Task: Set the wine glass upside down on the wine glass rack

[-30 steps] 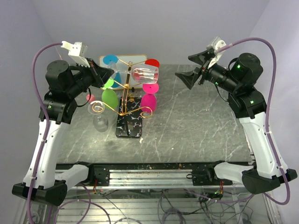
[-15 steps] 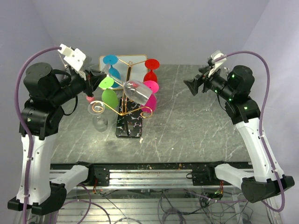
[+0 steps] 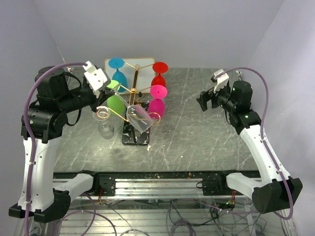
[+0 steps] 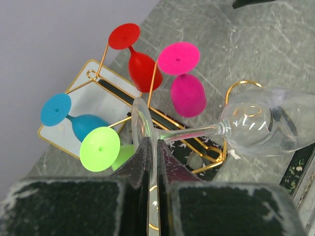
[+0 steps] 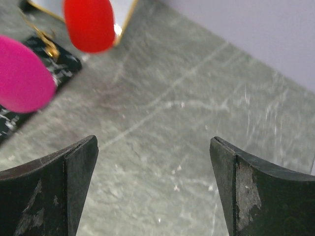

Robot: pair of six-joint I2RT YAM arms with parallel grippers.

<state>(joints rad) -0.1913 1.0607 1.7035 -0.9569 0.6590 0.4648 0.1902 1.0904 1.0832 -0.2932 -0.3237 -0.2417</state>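
A clear wine glass [image 3: 139, 119] hangs tilted, bowl down and towards the front, over the front of the wine glass rack [image 3: 135, 133]. The rack is a gold post with scroll arms on a black veined base. My left gripper [image 3: 114, 89] is shut on the glass's foot. In the left wrist view the fingers [image 4: 152, 145] pinch the foot edge-on, and the stem runs right to the bowl [image 4: 261, 128] beside a gold scroll [image 4: 241, 84]. My right gripper [image 3: 203, 101] is open and holds nothing, well to the right of the rack; its jaws [image 5: 153, 147] stand wide over bare table.
Blue [image 3: 118, 73], green [image 3: 115, 102], red [image 3: 159, 73] and pink [image 3: 156, 104] glasses hang upside down on the rack. Another clear glass [image 3: 105, 129] sits under the left scroll arm. A white gold-rimmed tray [image 3: 142, 66] lies behind the rack.
My left gripper has swung the clear glass from roughly level at the rack's top down to its front, bowl now pointing down. The right arm has drawn back to the right and its jaws have widened.
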